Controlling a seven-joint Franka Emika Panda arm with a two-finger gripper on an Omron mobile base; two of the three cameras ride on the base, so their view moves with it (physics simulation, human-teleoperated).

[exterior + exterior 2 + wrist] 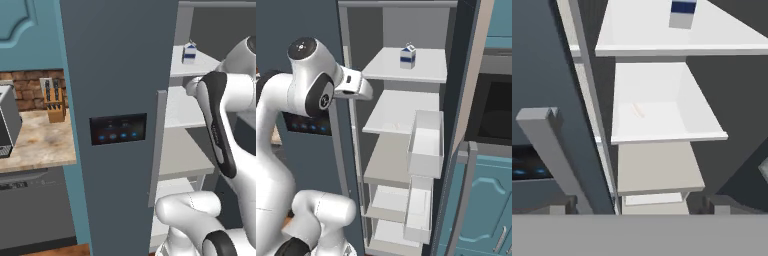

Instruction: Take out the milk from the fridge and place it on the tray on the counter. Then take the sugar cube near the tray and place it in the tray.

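The fridge point(120, 75) stands with its right door swung open, showing white shelves. The milk point(408, 56), a small white carton with a blue band, stands upright on the top shelf point(426, 70); it is also in the left base view point(189, 53) and at the top of the hand view point(683, 13). My gripper point(637, 207) is open, its fingertips wide apart with nothing between them. It hovers in front of the shelves, below and left of the milk and well short of it. My white hand point(353, 84) sits by the fridge's left edge. The tray and the sugar cube are out of view.
The shut left door carries a black panel point(118, 128) of blue-lit buttons and a pale handle point(158, 145), close to my hand. Door bins point(426, 142) hang on the open right door. The counter point(40, 142) at left holds a knife block point(54, 100) and a coffee machine.
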